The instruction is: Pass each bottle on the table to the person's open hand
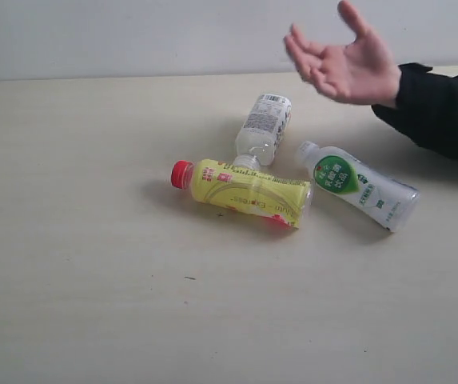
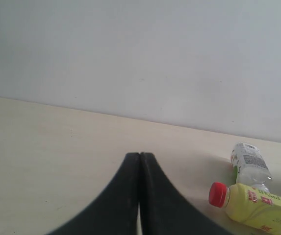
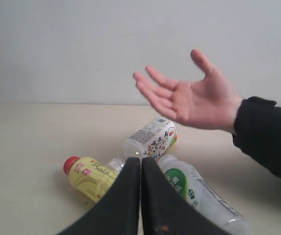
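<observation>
A: Biggest first?
B: Pale beige surface (image 1: 69, 280), faint grain, a few dark specks. Plain grey-white wall (image 1: 133, 32) behind.
A: Next?
B: Open hand (image 1: 348, 68), bare, palm turned up-ish, held above far right of surface, touching no bottle. Black sleeve (image 1: 440, 112) at wrist.
A: Bottles?
B: Three in view, all lying on sides, approx mid-surface. Yellow-label bottle (image 1: 248, 192) w/ red cap pointing left in ext. view. White-label bottle (image 1: 264, 124) behind it, clear, barcode showing, neck end right up against yellow one's side. Green-and-white bottle (image 1: 356, 186) to the right, white cap aimed toward yellow one's base; near, touching or not can't tell.
A: Fingers?
B: Left fingers (image 2: 128, 181) pressed tight together, nothing btwn, well apart from bottles. Right fingers (image 3: 128, 186) likewise pressed together, empty, bottles just beyond tips, hand above those.
</observation>
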`<state>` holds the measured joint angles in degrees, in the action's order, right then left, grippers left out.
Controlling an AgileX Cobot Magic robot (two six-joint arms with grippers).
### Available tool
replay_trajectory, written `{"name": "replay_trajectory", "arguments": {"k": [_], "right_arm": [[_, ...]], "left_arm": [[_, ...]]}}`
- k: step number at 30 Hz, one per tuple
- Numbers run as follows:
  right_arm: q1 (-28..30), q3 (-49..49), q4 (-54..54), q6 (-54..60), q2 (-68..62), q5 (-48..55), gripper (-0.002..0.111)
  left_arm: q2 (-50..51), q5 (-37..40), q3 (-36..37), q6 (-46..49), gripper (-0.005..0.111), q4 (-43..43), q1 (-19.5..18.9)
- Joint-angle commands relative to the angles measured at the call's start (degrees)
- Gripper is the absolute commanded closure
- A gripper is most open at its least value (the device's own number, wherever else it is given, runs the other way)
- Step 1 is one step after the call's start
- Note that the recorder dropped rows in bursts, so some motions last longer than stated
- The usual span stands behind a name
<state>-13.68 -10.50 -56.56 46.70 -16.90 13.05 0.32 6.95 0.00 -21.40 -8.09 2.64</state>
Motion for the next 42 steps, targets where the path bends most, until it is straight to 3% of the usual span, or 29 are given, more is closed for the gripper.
{"name": "replay_trajectory", "arguments": {"k": [1, 15, 19, 29, 32, 36, 42], "right_arm": [[0.29, 0.36, -0.37, 0.13, 0.15, -0.47, 0.107], [0.29, 1.5, -1.74, -0.37, 0.05, -2.31, 0.107], [0.29, 0.15, -6.46, 2.97, -0.06, -1.55, 0.107], [0.29, -17.73, -9.15, 5.63, -10.43, 1.8, 0.107], [0.29, -23.45, -8.84, 5.63, -15.04, 7.4, 0.107], [0.29, -31.19, -4.06, 5.63, -23.14, 18.25, 0.107], [0.29, -38.85, 8.84, 0.33, -35.22, 25.85, 0.107]], "left_arm": [[-0.32, -0.6, 0.0, 0.04, 0.107, -0.29, 0.35], [-0.32, -0.6, 0.0, 0.04, 0.107, -0.29, 0.35], [-0.32, -0.6, 0.0, 0.04, 0.107, -0.29, 0.35], [-0.32, -0.6, 0.0, 0.04, 0.107, -0.29, 0.35], [-0.32, -0.6, 0.0, 0.04, 0.107, -0.29, 0.35], [-0.32, -0.6, 0.0, 0.04, 0.107, -0.29, 0.35], [-0.32, -0.6, 0.0, 0.04, 0.107, -0.29, 0.35]]}}
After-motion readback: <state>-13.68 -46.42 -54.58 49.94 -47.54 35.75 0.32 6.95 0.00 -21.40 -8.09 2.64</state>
